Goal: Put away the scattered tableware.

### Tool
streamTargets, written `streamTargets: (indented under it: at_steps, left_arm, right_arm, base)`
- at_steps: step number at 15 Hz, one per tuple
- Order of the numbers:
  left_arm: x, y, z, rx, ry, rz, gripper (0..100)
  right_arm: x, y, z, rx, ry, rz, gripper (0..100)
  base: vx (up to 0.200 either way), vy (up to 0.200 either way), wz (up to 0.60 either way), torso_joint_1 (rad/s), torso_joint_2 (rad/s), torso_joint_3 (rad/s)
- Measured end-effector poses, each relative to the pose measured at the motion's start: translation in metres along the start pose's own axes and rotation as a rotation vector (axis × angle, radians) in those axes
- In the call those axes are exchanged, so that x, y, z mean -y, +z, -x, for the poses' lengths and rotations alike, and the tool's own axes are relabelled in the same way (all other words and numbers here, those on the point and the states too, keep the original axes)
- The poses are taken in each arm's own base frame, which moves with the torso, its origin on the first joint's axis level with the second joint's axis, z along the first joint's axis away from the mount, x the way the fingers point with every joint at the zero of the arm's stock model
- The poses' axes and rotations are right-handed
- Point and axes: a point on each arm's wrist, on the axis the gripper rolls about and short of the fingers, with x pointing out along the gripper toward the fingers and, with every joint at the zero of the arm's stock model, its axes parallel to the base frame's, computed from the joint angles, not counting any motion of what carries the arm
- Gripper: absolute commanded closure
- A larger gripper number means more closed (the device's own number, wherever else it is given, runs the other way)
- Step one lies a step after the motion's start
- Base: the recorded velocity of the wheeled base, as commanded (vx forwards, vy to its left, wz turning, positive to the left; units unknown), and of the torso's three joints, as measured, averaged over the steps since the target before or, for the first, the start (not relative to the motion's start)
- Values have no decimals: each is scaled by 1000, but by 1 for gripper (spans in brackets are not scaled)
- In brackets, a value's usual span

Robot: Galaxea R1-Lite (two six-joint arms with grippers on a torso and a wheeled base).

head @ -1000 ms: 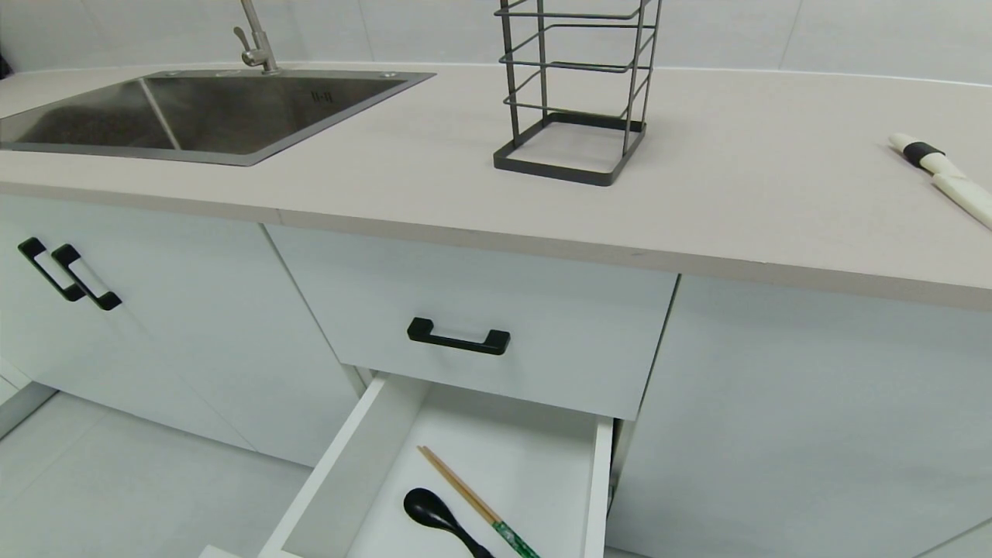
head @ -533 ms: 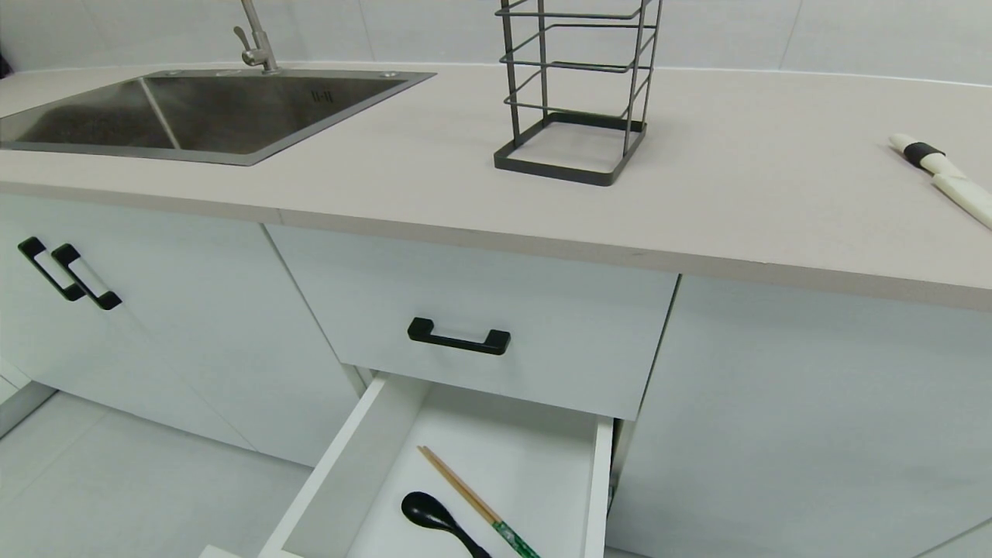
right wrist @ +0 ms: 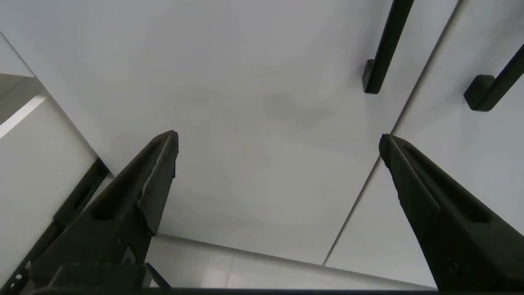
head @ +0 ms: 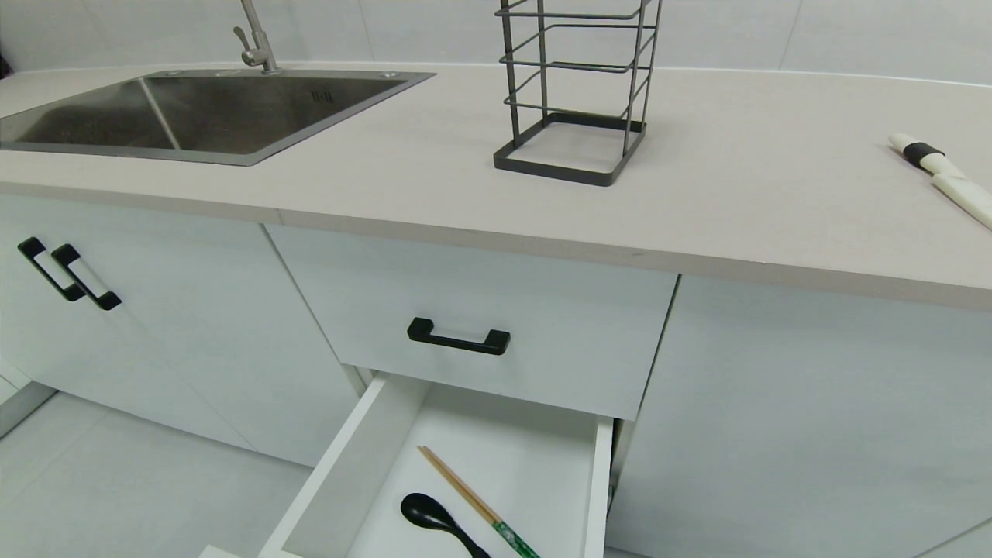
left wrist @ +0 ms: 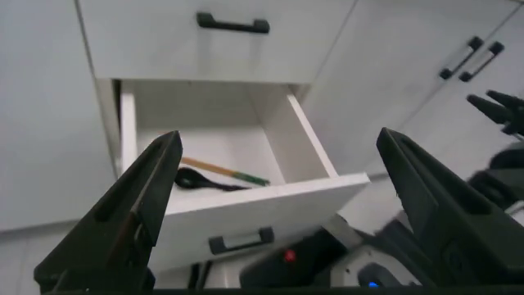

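Since the black spoon [head: 422, 511] and chopsticks [head: 461, 488] already lie inside the open drawer [head: 353, 473], your next piece is likely the white utensil [head: 942, 174] with a dark band, on the counter [head: 736, 194] above and well right of the drawer. The left gripper [left wrist: 278, 139], in front of the drawer, and the right gripper [right wrist: 277, 139], facing a cabinet door [right wrist: 246, 98], are spread wide and empty. Close across the utensil's narrow width, low and square. Its far end, the drawer's front and the spoon's handle are cut off.

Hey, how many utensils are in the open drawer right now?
2: a black spoon beside wooden chopsticks (counted as one), lying in the drawer. Its front wall may hide more.
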Motion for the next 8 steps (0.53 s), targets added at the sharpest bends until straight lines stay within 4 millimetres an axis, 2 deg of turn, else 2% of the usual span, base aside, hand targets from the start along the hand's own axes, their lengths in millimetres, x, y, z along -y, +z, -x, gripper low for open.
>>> streamTargets:
  at_steps: [3,8]
  left_arm:
    - [-14,-14,-18,-152,-49,-87,0]
    - [-23,-24,-33,-281,-75,-45,0]
  right_arm:
    - [0,0,0,-1,8,0,0]
    - [0,0,0,-1,8,0,0]
  base:
    - [0,0,0,0,0,0]
    - [0,0,0,0,0,0]
